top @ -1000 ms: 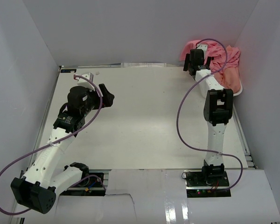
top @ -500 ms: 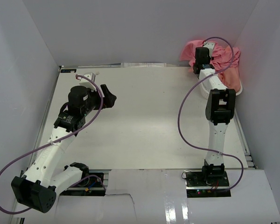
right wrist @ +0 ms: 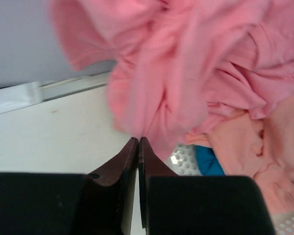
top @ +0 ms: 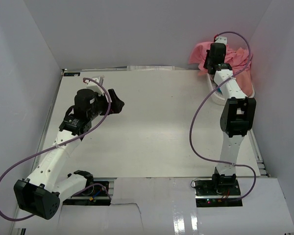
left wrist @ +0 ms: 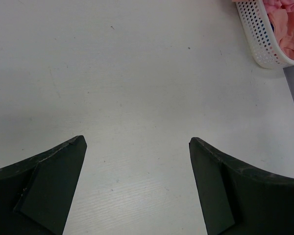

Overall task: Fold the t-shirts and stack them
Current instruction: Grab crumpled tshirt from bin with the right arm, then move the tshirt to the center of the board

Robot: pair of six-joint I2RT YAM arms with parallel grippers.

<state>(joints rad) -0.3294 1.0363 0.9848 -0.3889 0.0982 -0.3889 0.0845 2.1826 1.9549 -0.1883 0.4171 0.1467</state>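
- Since a second ago, the right arm (top: pixel 233 116) has lifted its gripper a little, and its jaws have gone from wide open to shut. The left arm (top: pixel 63 142) has barely shifted.
- White table (top: pixel 152 127): it fills the middle of the overhead view, walled in by pale panels, and its central surface is bare.
- Heap of t-shirts (top: pixel 241 58): rose-pink and salmon cloth, crumpled together in the far right corner. It is piled in and above a basket, and one fold spills over the left side toward the back wall.
- White slotted basket (top: pixel 250 92): it sits at the table's far right edge and holds the heap. The left wrist view shows its perforated wall (left wrist: pixel 257 41) at the top right, with pink cloth inside.
- Right gripper (top: pixel 214 54): it is over the heap's left side. In its wrist view the two dark fingers meet at the tips (right wrist: pixel 138 140), pinching a fold of the pink t-shirts (right wrist: pixel 186 73), whose creases run down to the pinch.
- Left gripper (top: pixel 117 103): it hovers over the left half of the table, well apart from the heap. Its jaws (left wrist: pixel 137 143) are spread wide with nothing between them.
- Small blue patch (right wrist: pixel 207 164): it shows among the cloth inside the basket. What it is cannot be told.
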